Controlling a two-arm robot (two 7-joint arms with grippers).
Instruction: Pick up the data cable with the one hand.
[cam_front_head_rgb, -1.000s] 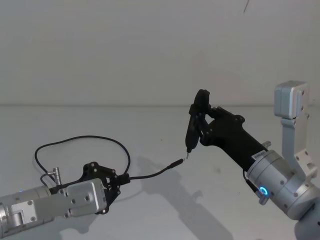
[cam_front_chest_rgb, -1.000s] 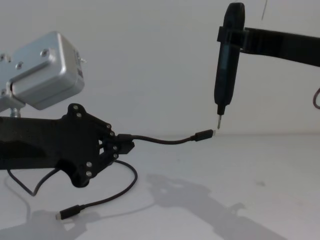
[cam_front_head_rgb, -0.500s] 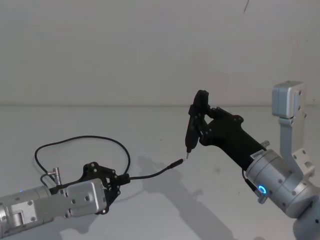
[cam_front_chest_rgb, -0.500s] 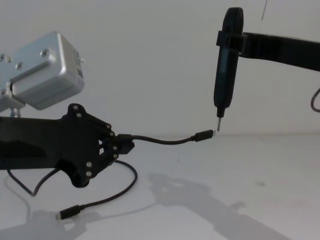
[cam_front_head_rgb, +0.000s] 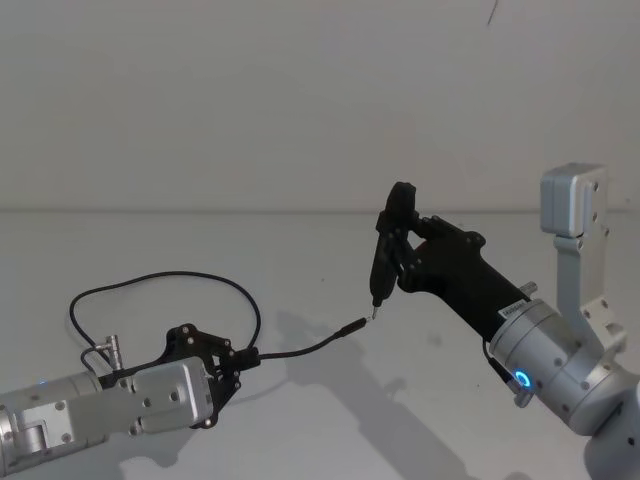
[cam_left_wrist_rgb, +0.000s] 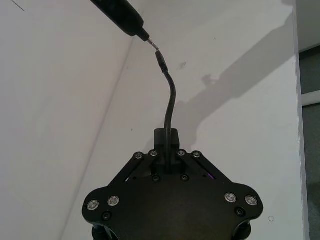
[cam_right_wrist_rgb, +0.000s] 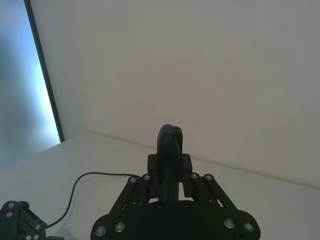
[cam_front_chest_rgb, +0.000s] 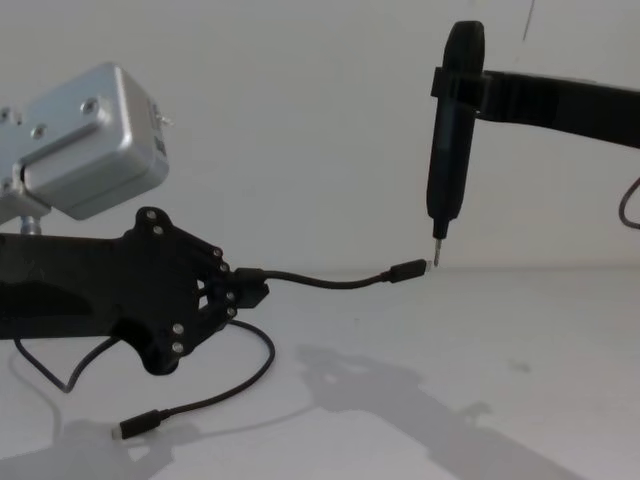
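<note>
The cable is pinched by the left gripper, one plug out in front, its loop behind on the desk. Light and floppy, it is best held near a plug. A screwdriver is clamped by the right gripper

the data cable was black, as were the left gripper and the pen-shaped tool, its tip silver; the tabletop was plain white; the ring light glowed blue
</note>
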